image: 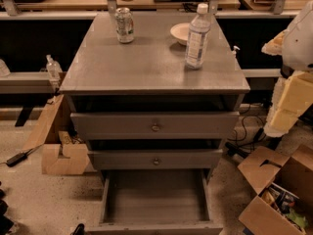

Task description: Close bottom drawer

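One open bottom drawer point(155, 202) lies below-left of the jaws.

White rounded arm shell point(301, 33), cream blocky gripper point(289, 105) at the right edge

**Grey cabinet top point(146, 67) and the three items standing on it.**
A drinks can point(124, 25) stands upright near the rear left corner. A pale shallow bowl point(179, 32) sits near the rear edge, right of centre. A clear plastic bottle point(197, 35) with a white cap and a label stands upright just in front of and to the right of the bowl, overlapping its rim in this view. The can is well apart from both. The gripper point(279, 121) hangs beyond the top's right edge, above its level.
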